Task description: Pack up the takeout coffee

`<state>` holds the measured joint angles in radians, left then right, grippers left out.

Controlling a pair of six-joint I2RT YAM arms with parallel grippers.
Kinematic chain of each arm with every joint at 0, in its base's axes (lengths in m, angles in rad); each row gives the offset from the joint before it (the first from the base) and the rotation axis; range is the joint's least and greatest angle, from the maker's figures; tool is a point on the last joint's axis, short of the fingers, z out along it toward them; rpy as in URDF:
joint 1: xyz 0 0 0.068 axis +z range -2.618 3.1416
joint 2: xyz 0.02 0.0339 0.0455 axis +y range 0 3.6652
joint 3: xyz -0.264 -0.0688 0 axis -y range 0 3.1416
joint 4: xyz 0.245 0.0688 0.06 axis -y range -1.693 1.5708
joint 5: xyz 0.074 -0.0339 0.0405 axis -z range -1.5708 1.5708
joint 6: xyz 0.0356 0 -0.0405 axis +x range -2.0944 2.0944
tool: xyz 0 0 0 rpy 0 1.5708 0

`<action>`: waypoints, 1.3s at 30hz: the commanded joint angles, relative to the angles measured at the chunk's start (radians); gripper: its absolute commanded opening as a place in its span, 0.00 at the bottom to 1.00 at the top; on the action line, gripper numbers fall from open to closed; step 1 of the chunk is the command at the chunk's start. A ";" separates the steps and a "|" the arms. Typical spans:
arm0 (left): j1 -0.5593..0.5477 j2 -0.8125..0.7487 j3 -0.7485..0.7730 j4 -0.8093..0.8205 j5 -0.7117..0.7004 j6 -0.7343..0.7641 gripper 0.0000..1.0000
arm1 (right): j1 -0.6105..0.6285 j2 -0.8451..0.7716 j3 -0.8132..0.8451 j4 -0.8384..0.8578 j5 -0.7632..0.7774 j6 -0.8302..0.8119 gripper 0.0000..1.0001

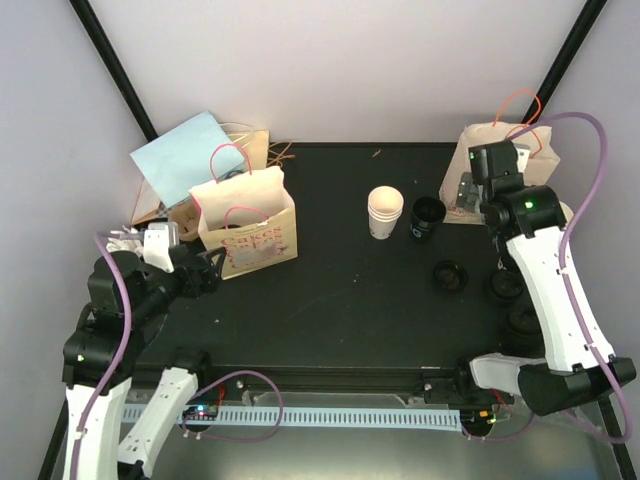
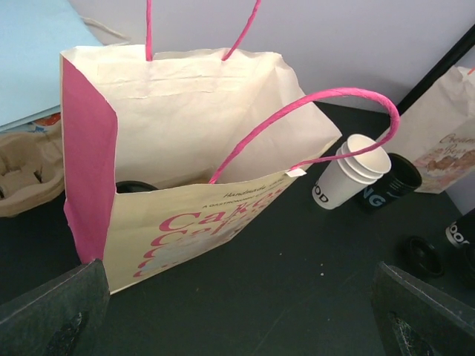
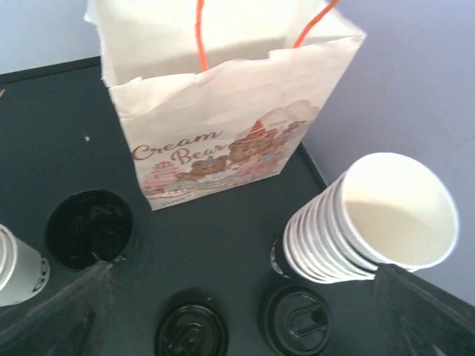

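The left end effector (image 2: pixel 245 308) is spread and empty, pink-handled bag (image 2: pixel 193 148) at frame centre. The right end effector (image 3: pixel 245 315) is spread and empty, cup stack (image 3: pixel 386 222) at frame right.

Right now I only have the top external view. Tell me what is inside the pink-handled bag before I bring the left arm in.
Observer: From the left wrist, the pink-handled bag stands open, with a dark round rim showing low inside; I cannot tell whether it is a cup or a lid.
Operator: Report what the blue sheet half covers beside it.
Observer: A brown cup carrier lies left of the bag.
Operator: Now give me what sits behind the right arm.
Observer: The right wrist shows a stack of white cups near the Cream Bear bag, empty mouth toward the camera.
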<state>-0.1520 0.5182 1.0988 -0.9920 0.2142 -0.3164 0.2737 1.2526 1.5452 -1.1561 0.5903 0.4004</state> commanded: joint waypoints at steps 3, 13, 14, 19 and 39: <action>-0.003 -0.049 -0.064 0.058 0.057 0.004 0.99 | -0.153 -0.020 0.073 -0.060 -0.090 0.016 0.76; -0.003 -0.081 -0.172 0.094 0.081 0.081 0.99 | -0.357 0.141 0.182 -0.142 -0.191 0.086 0.57; -0.004 -0.080 -0.178 0.097 0.074 0.096 0.99 | -0.364 0.148 0.175 -0.137 -0.191 0.082 0.49; -0.003 -0.063 -0.214 0.130 0.119 0.098 0.99 | -0.413 0.188 0.154 -0.125 -0.209 0.057 0.43; -0.008 -0.109 -0.338 0.234 0.152 0.082 0.99 | -0.481 0.275 0.140 -0.081 -0.295 0.020 0.32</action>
<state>-0.1524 0.4160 0.7601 -0.7959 0.3458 -0.2390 -0.2035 1.5230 1.6787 -1.2564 0.3225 0.4248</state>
